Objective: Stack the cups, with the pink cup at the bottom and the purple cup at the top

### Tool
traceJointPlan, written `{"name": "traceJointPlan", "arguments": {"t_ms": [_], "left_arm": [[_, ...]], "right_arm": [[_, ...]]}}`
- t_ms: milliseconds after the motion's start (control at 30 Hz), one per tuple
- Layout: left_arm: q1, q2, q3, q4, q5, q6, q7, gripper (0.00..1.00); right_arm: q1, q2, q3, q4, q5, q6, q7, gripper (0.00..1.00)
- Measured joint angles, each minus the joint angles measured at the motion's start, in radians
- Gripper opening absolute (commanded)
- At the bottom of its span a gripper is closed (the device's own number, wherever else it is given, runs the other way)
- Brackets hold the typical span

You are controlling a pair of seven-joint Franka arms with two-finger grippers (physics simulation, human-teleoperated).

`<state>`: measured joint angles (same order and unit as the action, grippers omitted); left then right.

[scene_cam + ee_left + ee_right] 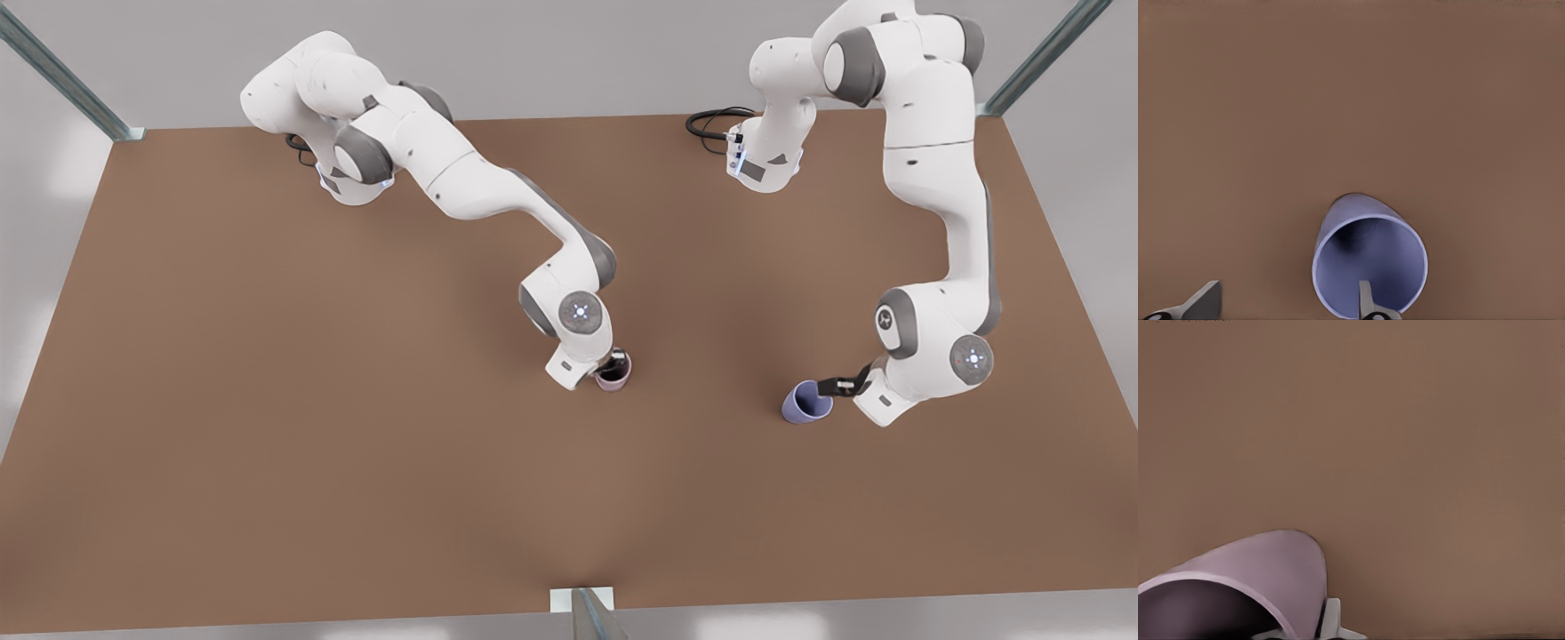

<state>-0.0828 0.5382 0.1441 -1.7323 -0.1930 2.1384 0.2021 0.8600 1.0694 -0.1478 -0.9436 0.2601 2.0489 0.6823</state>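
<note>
The purple cup (807, 402) stands on the brown table (267, 400) toward the front view's right. My left gripper (837, 388) is open at its rim. In the left wrist view the purple cup (1368, 263) shows its hollow inside, and the left gripper (1285, 303) straddles the cup's wall, with one fingertip (1365, 300) inside and the other well outside. Near the table's middle is the pink cup (614, 372), with my right gripper (610, 365) down at its rim. The pink cup (1265, 570) sits close under the right wrist camera.
A coiled black cable (711, 123) lies by the far arm base. Metal frame posts (62, 76) stand at the back corners, and another post (587, 613) at the front edge. Bare brown tabletop surrounds both cups.
</note>
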Motion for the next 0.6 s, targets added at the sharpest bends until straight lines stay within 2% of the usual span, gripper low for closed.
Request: {"name": "traceJointPlan", "arguments": {"t_ms": [33,133,267,333,367,433,600], "left_arm": [[0.0,0.007,0.0,-0.001,-0.001,0.017,0.006,1.0],[0.0,0.027,-0.002,-0.001,-0.005,0.055,0.023,1.0],[-0.001,0.047,-0.007,-0.002,-0.007,0.085,0.041,1.0],[-0.001,0.054,-0.009,-0.002,-0.007,0.092,0.049,0.71],[-0.001,0.055,-0.01,-0.002,-0.007,0.094,0.052,0.64],[-0.003,0.056,-0.012,-0.002,-0.007,0.097,0.059,0.58],[-0.009,0.059,-0.014,-0.003,-0.007,0.101,0.072,0.58]], "right_arm": [[0.0,0.001,-0.001,0.001,-0.002,-0.002,0.03,0.71],[-0.001,0.0,-0.007,-0.001,-0.006,-0.009,0.112,0.78],[0.005,-0.001,-0.018,-0.003,-0.003,-0.019,0.199,0.78],[0.012,-0.002,-0.027,-0.004,0.0,-0.023,0.234,0.78],[0.013,-0.003,-0.031,-0.005,0.001,-0.026,0.25,0.78],[0.014,-0.008,-0.036,-0.006,0.006,-0.035,0.28,0.79],[0.013,-0.037,-0.039,-0.007,0.023,-0.066,0.339,0.79]]}}
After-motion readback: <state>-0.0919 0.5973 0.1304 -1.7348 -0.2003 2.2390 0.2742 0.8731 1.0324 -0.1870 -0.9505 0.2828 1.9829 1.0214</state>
